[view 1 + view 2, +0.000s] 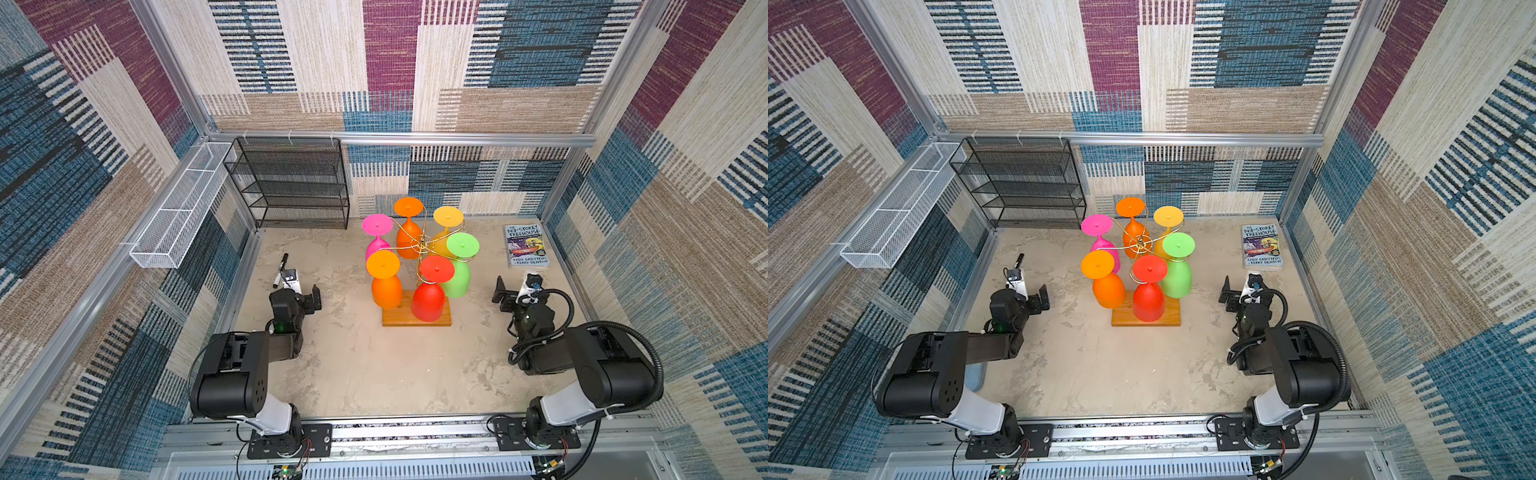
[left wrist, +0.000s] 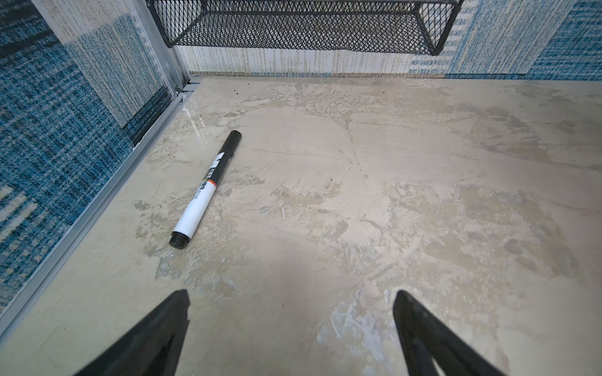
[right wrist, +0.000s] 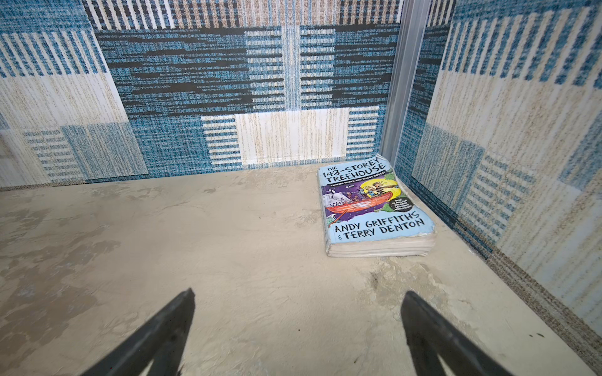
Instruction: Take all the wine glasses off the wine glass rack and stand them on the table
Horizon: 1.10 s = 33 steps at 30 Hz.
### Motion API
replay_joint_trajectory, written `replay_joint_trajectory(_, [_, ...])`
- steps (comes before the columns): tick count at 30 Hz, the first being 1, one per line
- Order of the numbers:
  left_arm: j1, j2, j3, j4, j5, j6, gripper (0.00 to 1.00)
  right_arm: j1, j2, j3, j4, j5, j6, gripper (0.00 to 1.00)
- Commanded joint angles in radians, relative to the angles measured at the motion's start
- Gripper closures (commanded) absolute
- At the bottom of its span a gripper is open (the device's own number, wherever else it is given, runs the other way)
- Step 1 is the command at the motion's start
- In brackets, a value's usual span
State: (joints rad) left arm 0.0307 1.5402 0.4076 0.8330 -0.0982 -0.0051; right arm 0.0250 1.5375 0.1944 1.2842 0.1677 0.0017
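The wine glass rack is a thin gold wire tree on a brown wooden base, standing mid-table in both top views. Several coloured wine glasses hang upside down from its arms. At the front are a red wine glass and an orange one. Green, pink, orange and yellow glasses hang behind. My left gripper is open and empty, left of the rack and low over the table. My right gripper is open and empty, right of the rack. Neither wrist view shows the rack.
A black-and-white marker lies just beyond the left gripper. A paperback book lies in the far right corner. A black mesh shelf unit stands at the back left. A long white mesh basket hangs on the left wall.
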Motion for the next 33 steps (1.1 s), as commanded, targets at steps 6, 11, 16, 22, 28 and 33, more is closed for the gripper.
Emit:
replay_joint_trajectory(6, [0.0,-0.043,0.008,-0.028,0.012,-0.022,0.02,0.001,-0.033,0.01,-0.017,0.016,0.013,0.0])
replay_joint_trajectory(11, [-0.009,-0.203,0.002,-0.144,-0.043,-0.029,0.03,0.001,-0.034,-0.003,0.011,0.018,0.009,0.01])
replay_joint_trajectory(16, [-0.058,-0.336,-0.009,-0.15,-0.134,-0.075,0.04,0.001,-0.037,-0.004,0.014,0.006,0.0,0.01])
replay_joint_trajectory(22, [-0.108,-0.453,0.082,-0.278,-0.098,-0.176,0.05,0.007,-0.267,0.167,-0.401,-0.027,-0.001,0.0])
replay_joint_trajectory(28, [-0.143,-0.578,0.2,-0.463,-0.1,-0.279,0.05,0.007,-0.535,0.37,-0.83,-0.11,0.166,0.0])
replay_joint_trajectory(33, [-0.168,-0.654,0.307,-0.625,-0.054,-0.367,0.05,0.007,-0.629,0.67,-1.165,-0.317,0.362,0.0])
